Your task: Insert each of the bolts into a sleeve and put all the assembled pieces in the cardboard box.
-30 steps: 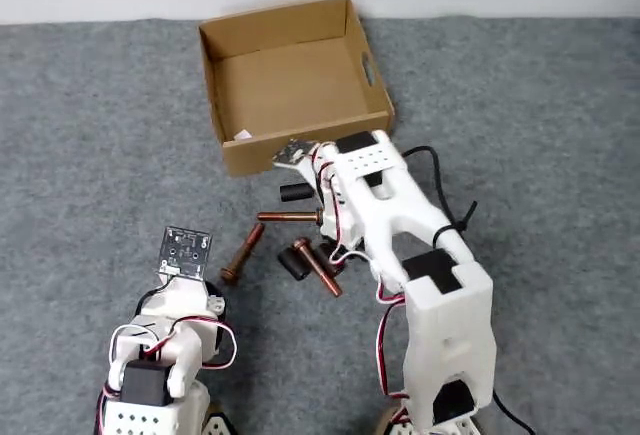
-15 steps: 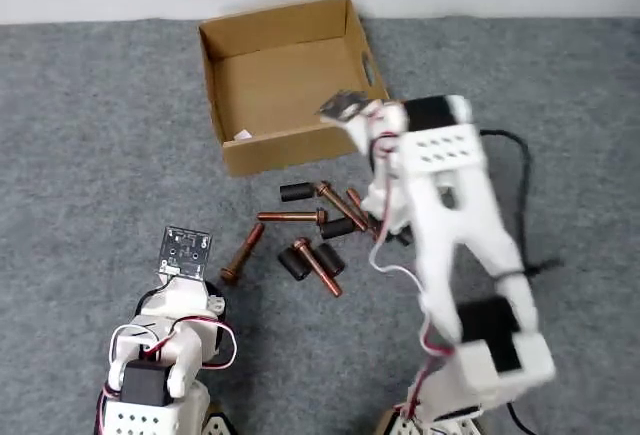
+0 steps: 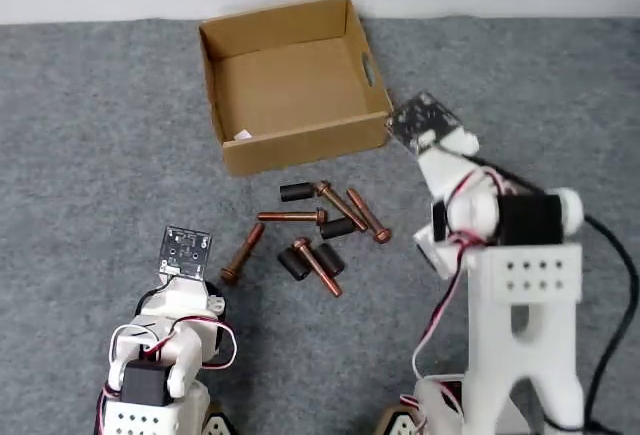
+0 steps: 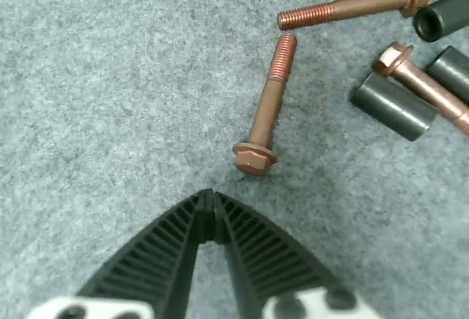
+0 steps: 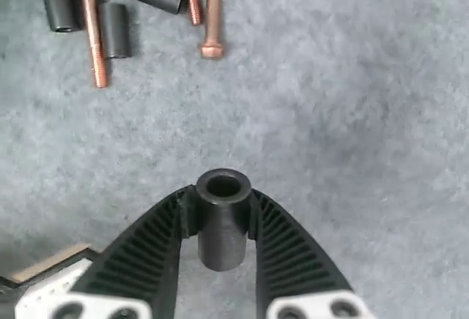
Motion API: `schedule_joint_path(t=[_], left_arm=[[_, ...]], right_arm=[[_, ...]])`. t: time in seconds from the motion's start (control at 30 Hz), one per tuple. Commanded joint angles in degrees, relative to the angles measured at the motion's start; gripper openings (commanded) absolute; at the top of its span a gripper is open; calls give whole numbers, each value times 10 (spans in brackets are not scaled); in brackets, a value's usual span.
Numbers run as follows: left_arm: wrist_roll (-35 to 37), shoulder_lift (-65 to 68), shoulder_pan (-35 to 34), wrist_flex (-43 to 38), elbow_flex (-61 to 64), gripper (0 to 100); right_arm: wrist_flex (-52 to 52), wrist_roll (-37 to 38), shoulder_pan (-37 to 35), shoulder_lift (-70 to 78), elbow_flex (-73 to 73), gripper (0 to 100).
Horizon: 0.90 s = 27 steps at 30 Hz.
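Several copper bolts and black sleeves lie loose on the grey carpet in front of the cardboard box (image 3: 290, 80). My right gripper (image 5: 220, 200) is shut on a black sleeve (image 5: 222, 224), held up off the carpet with its bore facing the camera. The right arm (image 3: 500, 220) stands to the right of the pile, near the box's right corner. My left gripper (image 4: 210, 200) is shut with nothing in it, low over the carpet. Just beyond its tips lies one bolt (image 4: 265, 110), head toward the gripper; this bolt (image 3: 242, 252) is the leftmost of the pile.
The box is open at the top, with a small white scrap (image 3: 243, 135) inside. Two sleeves (image 3: 293, 264) and a bolt (image 3: 317, 266) lie close together mid-pile. Bare carpet stretches to the left and to the far right.
The right arm rose from the pile, swung right and drew back, carrying a black sleeve. The bolts it had been hiding now show. The left arm kept still.
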Motion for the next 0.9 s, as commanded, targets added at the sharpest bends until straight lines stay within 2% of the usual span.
schedule_joint_path(t=[0.0,0.17,0.27,0.37,0.43,0.6,0.77,0.87], left_arm=[[4,-4,17,-11,-3,7],[4,-4,21,-11,-3,7],[5,-4,21,-12,-3,7],[4,-4,21,-19,-3,8],[6,-4,14,-52,-4,8],[4,-2,-35,-108,-33,9],[-28,1,-37,-108,-96,9],[-51,1,-33,-113,-113,52]], right_arm=[[24,-93,25,-53,24,8],[24,-209,64,-94,65,8],[24,-246,83,-107,87,8],[24,-240,93,-116,98,8],[25,-241,104,-124,98,8],[25,-241,116,-161,115,8],[24,-241,118,-198,159,8],[23,-241,118,-211,161,8]])
